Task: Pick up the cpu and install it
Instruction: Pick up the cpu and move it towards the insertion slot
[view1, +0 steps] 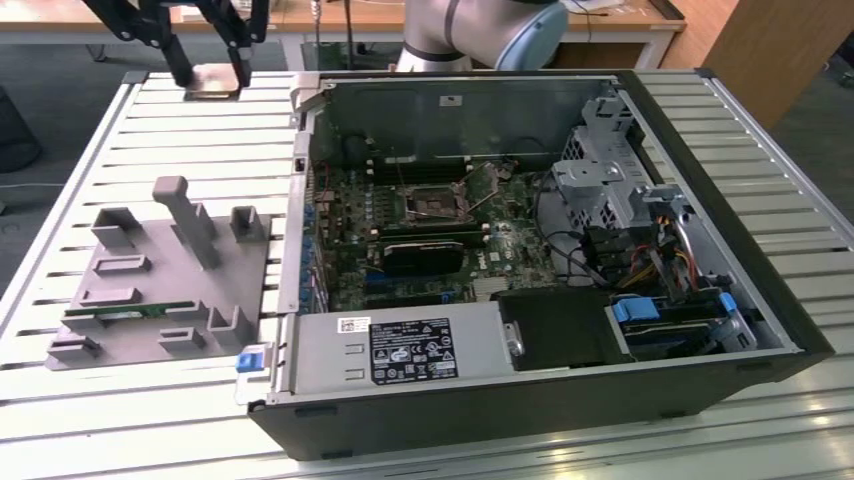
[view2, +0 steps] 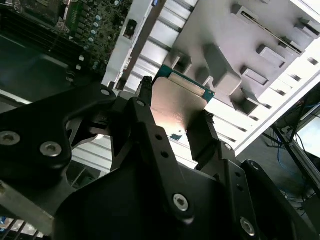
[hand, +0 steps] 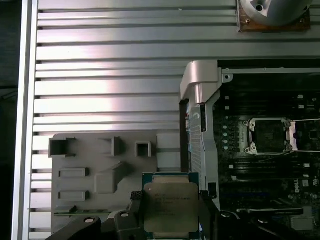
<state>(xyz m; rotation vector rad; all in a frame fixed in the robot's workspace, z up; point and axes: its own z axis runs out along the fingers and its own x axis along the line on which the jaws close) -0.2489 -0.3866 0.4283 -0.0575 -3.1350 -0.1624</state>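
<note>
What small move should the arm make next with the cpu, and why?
Probably a sideways carry toward the motherboard's cpu socket. The gripper is shut on the cpu, which hangs outside the computer case, near the grey holder block, while the socket looks empty.

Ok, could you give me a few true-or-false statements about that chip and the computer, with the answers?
1. The gripper is clamped on the chip. True.
2. The chip sits in the socket on the board. False: the socket is empty and the chip is in the gripper.
3. The computer case lies open. True.
4. The grey holder block is inside the computer case. False: it lies on the slatted table beside it.
5. A green memory stick lies in the grey holder block. True.
</note>
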